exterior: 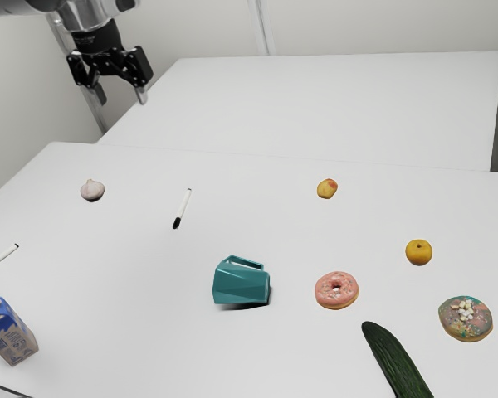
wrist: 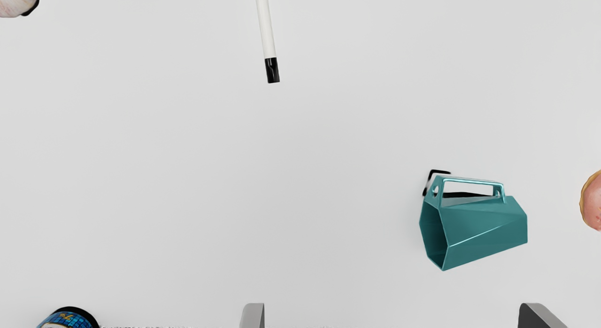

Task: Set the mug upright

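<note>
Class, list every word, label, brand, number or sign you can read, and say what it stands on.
No text is readable.
Carton: printed marks, too small to read.
Blue-patterned round item: a gold mark, not readable.
Mug: no lettering visible.

Showing a mug point(exterior: 242, 286) lying on its side on a table point(exterior: 149, 332), between a carton point(exterior: 13, 338) at the exterior view's left and a donut point(exterior: 325, 292), with a marker point(exterior: 183, 207) and garlic point(exterior: 92, 190) lying farther back, and a cucumber point(exterior: 396, 361) lying before the donut.
</note>
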Controlling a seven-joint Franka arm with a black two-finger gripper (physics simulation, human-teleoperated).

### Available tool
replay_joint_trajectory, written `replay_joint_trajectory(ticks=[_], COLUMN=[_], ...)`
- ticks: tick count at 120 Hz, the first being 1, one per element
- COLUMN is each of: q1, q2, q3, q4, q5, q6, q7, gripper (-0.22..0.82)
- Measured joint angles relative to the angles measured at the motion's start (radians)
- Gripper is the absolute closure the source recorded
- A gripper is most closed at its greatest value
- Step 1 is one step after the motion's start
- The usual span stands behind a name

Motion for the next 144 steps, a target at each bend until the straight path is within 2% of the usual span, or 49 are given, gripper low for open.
replay_joint_trajectory(ticks=[16,24,37,51,59,77,88,111,144], q1=[-0.021,-0.038,-0.108,0.044,0.087,0.1,0.1,0.085,0.058], q2=[-0.024,-0.055,-0.166,-0.222,-0.261,-0.279,-0.273,-0.18,-0.153], q3=[0.013,0.03,0.125,0.166,0.178,0.191,0.191,0.191,0.19], q4=[-0.016,-0.094,-0.397,-0.718,-0.914,-1.115,-1.167,-1.193,-1.252], q5=[-0.03,-0.061,-0.223,-0.403,-0.493,-0.708,-0.858,-1.134,-1.401], q6=[-0.009,-0.003,0.081,0.202,0.286,0.428,0.483,0.564,0.586], q7=[-0.004,-0.005,0.024,0.089,0.143,0.287,0.385,0.548,0.717], gripper=[0.02,0.02,0.02,0.02,0.02,0.02,0.02,0.02,0.02])
